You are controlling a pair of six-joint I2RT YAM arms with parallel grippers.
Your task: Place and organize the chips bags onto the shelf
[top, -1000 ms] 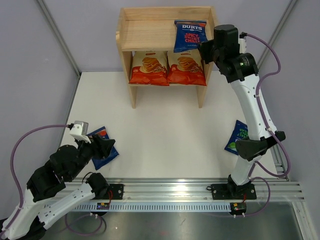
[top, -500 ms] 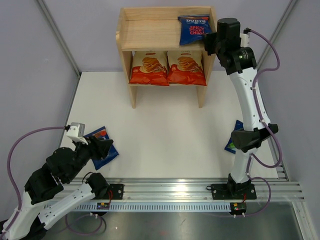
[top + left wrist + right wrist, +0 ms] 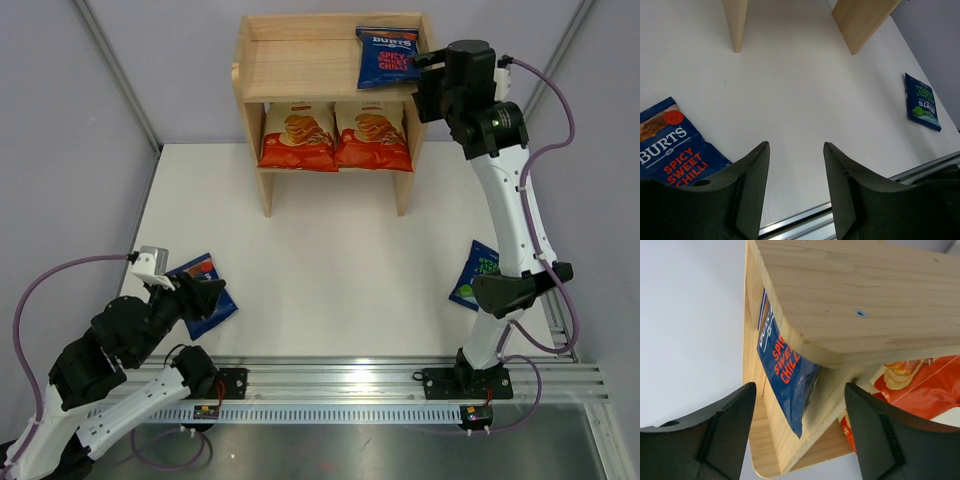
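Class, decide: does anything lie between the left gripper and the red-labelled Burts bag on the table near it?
Nothing visible does. The left gripper hangs open beside the Burts bag, with only table surface between them.

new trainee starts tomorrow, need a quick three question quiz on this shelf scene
1. True or false: both glossy cream-and-red-orange cassava chips bags stand in the lower tier of the light wooden two-tier shelf.
2. What label colour has the dark blue Burts bag on the top tier? A) green B) red C) yellow
3. How many bags lie on the white table?

Key:
1. True.
2. B.
3. Two: the green-labelled Burts bag on the right and a red-labelled Burts bag on the left.
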